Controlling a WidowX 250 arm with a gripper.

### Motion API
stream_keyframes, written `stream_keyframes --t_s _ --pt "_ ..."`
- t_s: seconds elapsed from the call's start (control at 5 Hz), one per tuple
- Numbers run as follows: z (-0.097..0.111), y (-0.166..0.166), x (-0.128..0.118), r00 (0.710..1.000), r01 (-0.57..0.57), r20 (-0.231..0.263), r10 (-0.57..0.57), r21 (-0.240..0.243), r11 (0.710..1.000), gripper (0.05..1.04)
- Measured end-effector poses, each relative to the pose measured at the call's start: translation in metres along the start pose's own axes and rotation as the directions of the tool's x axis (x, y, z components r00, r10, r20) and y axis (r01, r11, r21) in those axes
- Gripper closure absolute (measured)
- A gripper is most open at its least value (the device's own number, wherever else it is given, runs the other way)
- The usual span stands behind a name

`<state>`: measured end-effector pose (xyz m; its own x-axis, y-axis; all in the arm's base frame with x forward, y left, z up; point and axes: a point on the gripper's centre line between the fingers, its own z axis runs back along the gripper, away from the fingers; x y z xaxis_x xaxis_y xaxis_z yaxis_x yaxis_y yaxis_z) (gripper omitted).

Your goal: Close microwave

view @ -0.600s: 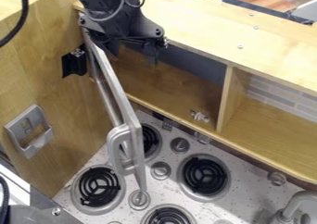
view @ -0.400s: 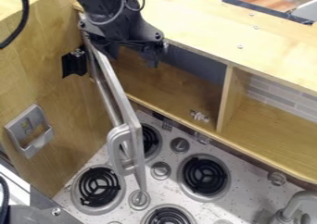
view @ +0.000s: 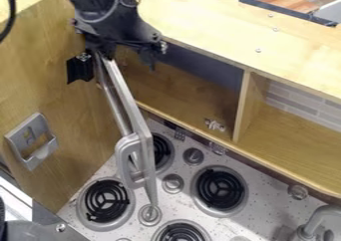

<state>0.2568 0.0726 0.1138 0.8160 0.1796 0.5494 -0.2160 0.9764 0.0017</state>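
Partly hidden microwave door (view: 148, 158), upper end behind gripper (view: 128, 59), faucet (view: 318, 218) cut off.

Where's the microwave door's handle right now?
In the camera view, the handle sits left of centre near the bottom of the open door, just above and right of the lower-left burner.

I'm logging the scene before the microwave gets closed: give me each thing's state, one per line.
Microwave door: open, swung out over the stove.
Tool: open, at the door's upper end.
Left coil burner: bare, not glowing.
Right coil burner: bare, not glowing.
Shelf compartment: open-fronted.
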Motion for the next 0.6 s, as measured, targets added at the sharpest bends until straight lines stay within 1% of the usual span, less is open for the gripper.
stream_keyframes --t_s 0.2,0.4,0.6 --pt "0.002 0.018 -0.003 0.999 0.034 -0.007 -0.034 0.024 0.999 0.085" --pt "0.001 0.037 -0.007 0.994 0.105 0.002 -0.106 0.081 0.991 0.085" --pt "-0.013 0.048 -0.02 0.991 0.133 -0.023 -0.132 0.091 0.987 0.085"
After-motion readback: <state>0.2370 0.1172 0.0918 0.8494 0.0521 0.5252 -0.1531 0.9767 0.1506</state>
